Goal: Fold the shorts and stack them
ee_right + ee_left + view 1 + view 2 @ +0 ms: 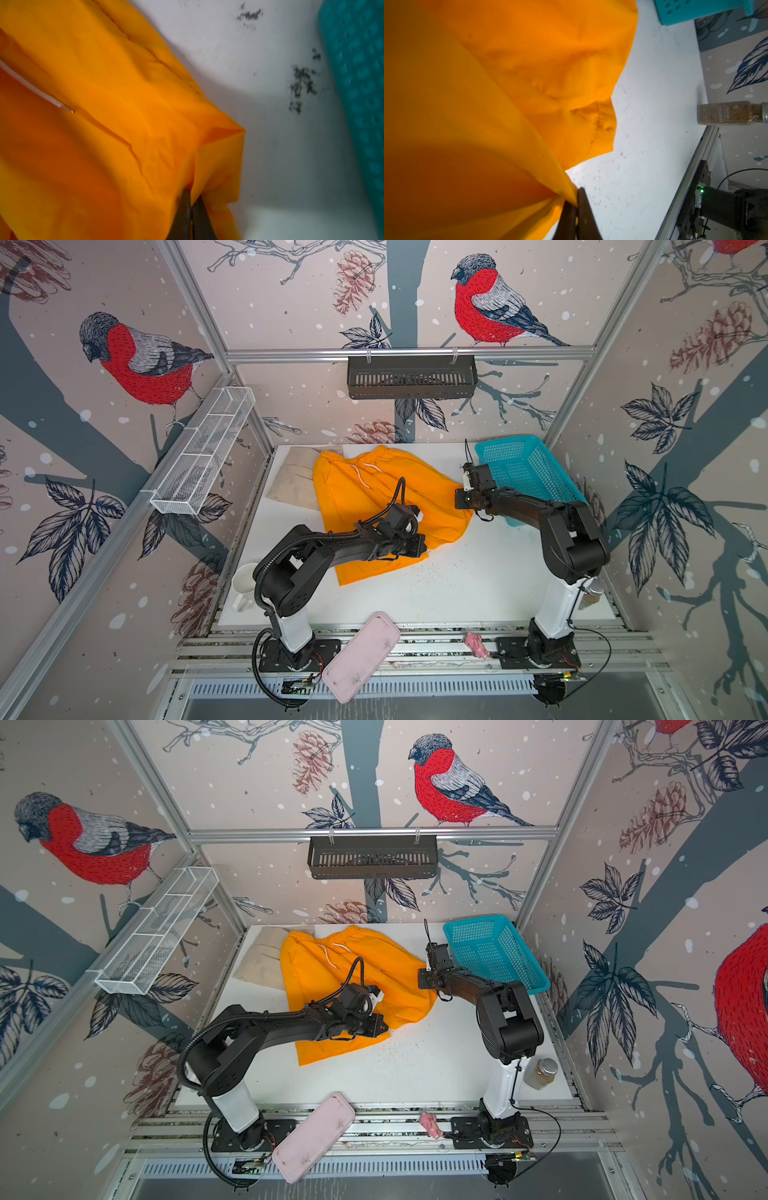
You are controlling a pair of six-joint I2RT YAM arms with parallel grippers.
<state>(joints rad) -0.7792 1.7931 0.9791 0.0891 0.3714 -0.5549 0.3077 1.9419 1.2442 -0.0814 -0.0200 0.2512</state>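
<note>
The bright orange shorts [365, 493] lie spread and rumpled on the white table [478, 585], their waistband with a white drawstring toward the back. They partly cover the beige shorts [291, 481], which lie flat at the back left. My left gripper [420, 549] sits at the orange shorts' near right edge; in the left wrist view it [576, 197] is shut on a pinch of the orange shorts [508, 83]. My right gripper [463, 501] is at the cloth's far right corner, and in the right wrist view it [192, 194] is shut on a fold of the orange shorts [116, 104].
A teal mesh basket [528, 472] leans at the back right, close to the right arm. A white mug [245, 585] stands at the front left and a spice jar [540, 1073] at the front right. A pink tray [359, 655] lies across the front rail. Dark specks dot the table.
</note>
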